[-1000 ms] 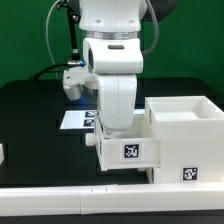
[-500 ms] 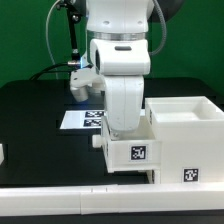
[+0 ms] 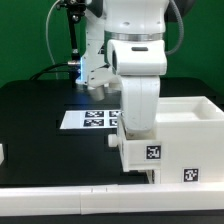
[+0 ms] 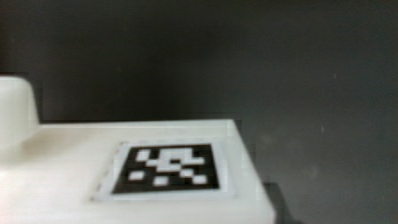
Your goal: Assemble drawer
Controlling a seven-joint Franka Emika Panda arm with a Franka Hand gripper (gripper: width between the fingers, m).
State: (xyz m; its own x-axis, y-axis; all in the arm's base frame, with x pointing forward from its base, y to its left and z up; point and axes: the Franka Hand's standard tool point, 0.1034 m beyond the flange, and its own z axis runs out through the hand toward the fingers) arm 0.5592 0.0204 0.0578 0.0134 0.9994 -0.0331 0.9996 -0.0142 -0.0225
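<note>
My gripper (image 3: 136,136) points down and is shut on a small white tray (image 3: 140,154) with a square tag on its front and a knob (image 3: 108,140) toward the exterior view's left. The tray is held right against the large white open-topped housing (image 3: 192,128), which stands at the exterior view's right with a tag on its front. The fingers are hidden behind the hand in the exterior view. The wrist view shows the tray's white face and tag (image 4: 169,168) close up, with a dark shadow (image 4: 278,203) at its edge.
The marker board (image 3: 92,118) lies flat on the black table behind the arm. A white object (image 3: 3,153) is cut off at the exterior view's left edge. A white strip (image 3: 70,198) runs along the table's front edge.
The arm has moved toward the exterior view's right with the small tray in the gripper, bringing it closer against the housing and uncovering more of the marker board.
</note>
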